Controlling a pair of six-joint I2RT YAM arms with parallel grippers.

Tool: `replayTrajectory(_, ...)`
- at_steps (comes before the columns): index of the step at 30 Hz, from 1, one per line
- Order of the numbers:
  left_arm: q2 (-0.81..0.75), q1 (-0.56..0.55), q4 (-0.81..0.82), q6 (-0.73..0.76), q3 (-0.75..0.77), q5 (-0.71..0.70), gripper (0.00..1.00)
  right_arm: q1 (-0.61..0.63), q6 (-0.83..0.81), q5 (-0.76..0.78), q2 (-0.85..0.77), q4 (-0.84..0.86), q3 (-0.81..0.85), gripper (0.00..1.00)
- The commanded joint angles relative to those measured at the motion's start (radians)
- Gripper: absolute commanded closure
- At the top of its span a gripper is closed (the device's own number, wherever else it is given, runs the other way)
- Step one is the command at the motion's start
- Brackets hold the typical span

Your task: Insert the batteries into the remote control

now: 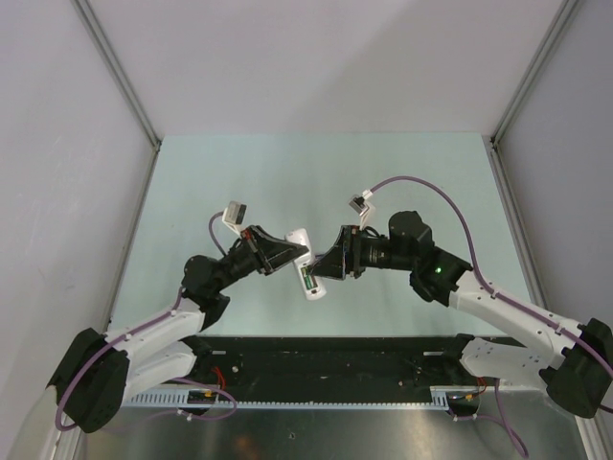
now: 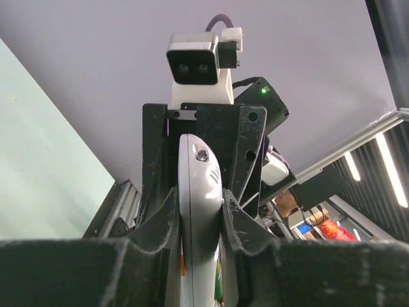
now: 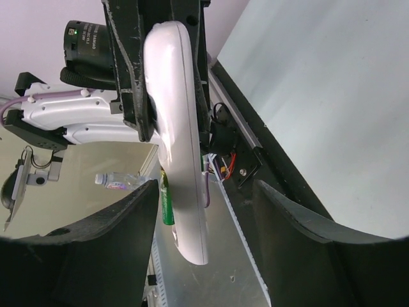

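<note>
1 remote (image 1: 314, 291) and 1 green battery (image 3: 167, 203) are showing, with 2 grippers meeting over the table (image 1: 239, 172); the left gripper (image 2: 200, 211) is pinching the remote edge-on between its 2 fingers (image 2: 160, 217), holding it up in the air; the battery is sitting in the remote's back, toward its free end; the right gripper (image 3: 206, 185) is standing spread wide, its 2 fingers (image 3: 300, 243) flanking that free end, the remote lying between them and touching neither.
</note>
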Motion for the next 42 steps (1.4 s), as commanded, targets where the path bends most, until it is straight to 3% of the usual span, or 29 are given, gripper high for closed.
replayTrajectory(1, -0.002, 0.010, 0.061, -0.037, -0.016, -0.008, 1.00, -0.008, 0.016, 0.003, -0.024, 0.028, -0.001, 0.34)
replayTrajectory(9, 0.033, 0.012, 0.062, -0.086, -0.037, -0.027, 1.00, -0.024, 0.007, 0.005, -0.027, 0.007, 0.001, 0.33)
replayTrajectory(25, 0.134, 0.021, 0.038, -0.146, -0.005, 0.027, 1.00, 0.031, -0.229, 0.100, -0.061, -0.181, 0.001, 0.26)
replayTrajectory(42, 0.107, 0.021, 0.027, -0.117, 0.012, 0.051, 1.00, 0.021, -0.045, -0.006, 0.025, 0.100, -0.071, 0.30)
